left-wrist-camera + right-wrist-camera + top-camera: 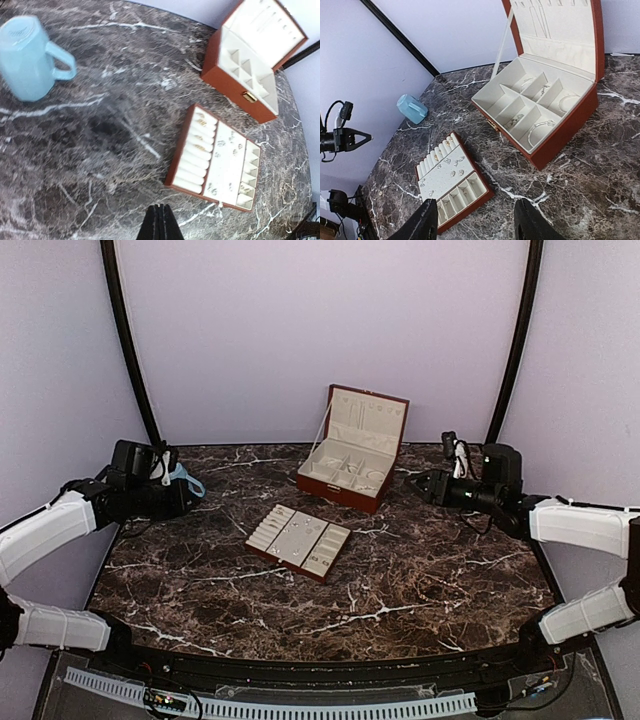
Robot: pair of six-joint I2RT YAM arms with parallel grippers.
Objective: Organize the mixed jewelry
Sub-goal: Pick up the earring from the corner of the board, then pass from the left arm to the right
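The mixed jewelry is spread over two containers. Small earrings (456, 163) (220, 143) lie on the middle panel of the flat cream-lined tray (322, 571), and rings sit in its roll slots (445, 143). Bracelets (540, 125) and more small pieces lie in compartments of the open red-brown box (340, 490). My left gripper (160, 210) is shut and empty, high above the table to the left of the tray. My right gripper (475, 207) hangs open and empty over the marble; in the top view it (415, 483) is just right of the box.
A light blue cup (186, 480) (27, 57) (411, 108) stands upright at the table's far left, close to my left wrist. The box lid (555, 25) stands upright at the back. Dark marble (420, 580) fills the front and right.
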